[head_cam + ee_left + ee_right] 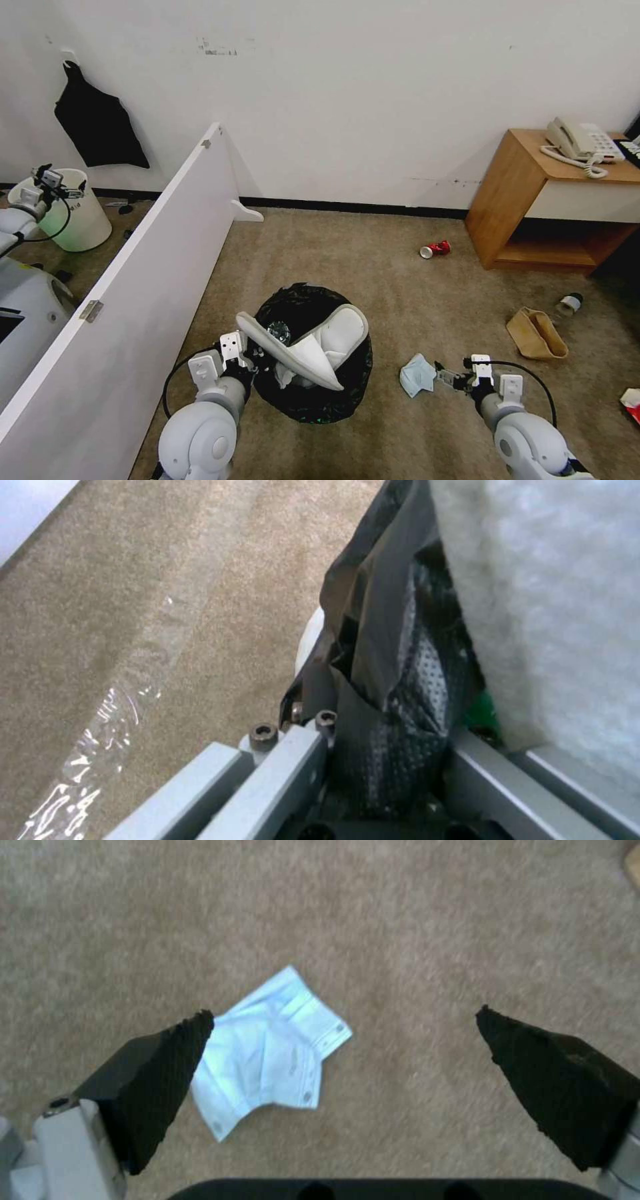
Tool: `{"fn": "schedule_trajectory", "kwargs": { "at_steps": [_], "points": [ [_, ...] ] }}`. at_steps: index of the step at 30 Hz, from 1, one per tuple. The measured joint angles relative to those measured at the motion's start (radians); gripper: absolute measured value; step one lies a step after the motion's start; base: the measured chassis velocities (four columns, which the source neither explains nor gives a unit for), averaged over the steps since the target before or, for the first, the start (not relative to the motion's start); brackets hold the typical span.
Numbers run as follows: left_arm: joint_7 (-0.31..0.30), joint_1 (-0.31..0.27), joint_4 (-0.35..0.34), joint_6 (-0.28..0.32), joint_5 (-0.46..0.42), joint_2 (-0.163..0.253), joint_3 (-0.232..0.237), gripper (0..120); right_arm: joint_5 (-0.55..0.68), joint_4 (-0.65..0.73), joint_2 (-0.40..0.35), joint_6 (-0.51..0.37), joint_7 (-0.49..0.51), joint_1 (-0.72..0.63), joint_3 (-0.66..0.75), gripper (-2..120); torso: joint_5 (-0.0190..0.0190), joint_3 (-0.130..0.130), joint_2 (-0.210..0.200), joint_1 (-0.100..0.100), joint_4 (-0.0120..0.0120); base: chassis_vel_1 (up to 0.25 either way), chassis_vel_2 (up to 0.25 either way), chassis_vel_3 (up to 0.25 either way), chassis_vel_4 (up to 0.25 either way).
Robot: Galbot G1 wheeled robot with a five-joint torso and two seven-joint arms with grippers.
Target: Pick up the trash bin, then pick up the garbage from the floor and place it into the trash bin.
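The trash bin (313, 393), lined with a crinkly black bag, stands low in the middle of the carpet and holds white slippers (337, 340) and a clear bottle (279, 331). My left gripper (250, 363) is shut on its rim; in the left wrist view the black bag (393, 690) is pinched in the left gripper (387, 760), beside a slipper (553, 605). My right gripper (448, 378) hangs open just right of a light-blue face mask (417, 375). Seen from the right wrist, the mask (273, 1055) lies on the carpet near one finger (160, 1080) of the right gripper (343, 1012), which holds nothing.
A red can (435, 249), a brown paper bag (537, 333), a small bottle (569, 305) and a red packet (631, 400) lie on the carpet. A wooden nightstand (513, 193) stands at the right. A white board (133, 287) walls off the left, with another robot and an unlined bucket (77, 210) behind it.
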Motion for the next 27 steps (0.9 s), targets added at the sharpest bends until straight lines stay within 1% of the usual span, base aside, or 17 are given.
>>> {"fn": "schedule_trajectory", "kwargs": {
  "at_steps": [4, 8, 11, 13, 15, 16, 17, 19, 27],
  "points": [
    [0.0, -0.003, -0.001, -0.001, -0.002, 0.007, -0.003, 0, 0.01, -0.013, 0.002, -0.033, 0.012, 0.015, -0.029, 100, 0.0, 0.0, 0.0, 0.0, 0.0001, 0.0, 0.0, 0.0, 0.0],
    [0.0, -0.007, -0.001, -0.002, -0.008, 0.013, -0.003, 0, 0.001, -0.034, 0.007, -0.046, 0.015, 0.025, -0.057, 100, -0.0001, 0.0, 0.0, 0.0, -0.0001, 0.0, 0.0, 0.0, 0.0],
    [0.0, -0.01, -0.001, -0.004, -0.016, 0.019, -0.004, 0, 0.005, -0.058, 0.025, -0.054, 0.025, 0.04, -0.076, 100, -0.0001, 0.0, 0.0, 0.0, 0.0, 0.0, 0.0, 0.0, 0.0],
    [-0.001, -0.013, -0.002, -0.005, -0.025, 0.027, -0.004, 0, 0.008, -0.087, 0.051, -0.058, 0.035, 0.056, -0.096, 100, 0.0, 0.0, 0.0, 0.0, 0.0, 0.0, 0.0, 0.0, 0.0],
    [-0.002, -0.014, -0.003, -0.005, -0.029, 0.03, -0.004, 0, 0.005, -0.097, 0.057, -0.058, 0.035, 0.06, -0.101, 100, 0.0002, 0.0, 0.0, 0.0, 0.0001, 0.0, 0.0, 0.0, 0.0],
    [-0.004, -0.016, -0.004, -0.006, -0.036, 0.037, -0.006, 0, -0.003, -0.118, 0.074, -0.058, 0.035, 0.069, -0.11, 100, -0.0003, 0.0, 0.0, 0.0, 0.0, 0.0, 0.0, 0.0, 0.0],
    [-0.004, -0.016, -0.004, -0.006, -0.036, 0.037, -0.006, 0, -0.003, -0.118, 0.074, -0.058, 0.035, 0.069, -0.11, 100, -0.0003, 0.0, 0.0, 0.0, 0.0, 0.0, 0.0, 0.0, 0.0],
    [-0.005, -0.016, -0.005, -0.009, -0.047, 0.05, -0.007, 0, -0.015, -0.153, 0.107, -0.052, 0.034, 0.08, -0.119, 100, 0.0, 0.0, 0.0, 0.0, 0.0, 0.0, 0.0, 0.0, 0.0],
    [-0.005, -0.016, -0.002, -0.014, -0.055, 0.06, -0.005, 0, -0.037, -0.197, 0.153, -0.047, 0.032, 0.102, -0.136, 100, -0.0001, 0.0, 0.0, 0.0, 0.0, 0.0, 0.0, 0.0, 0.0]
  ]
}}
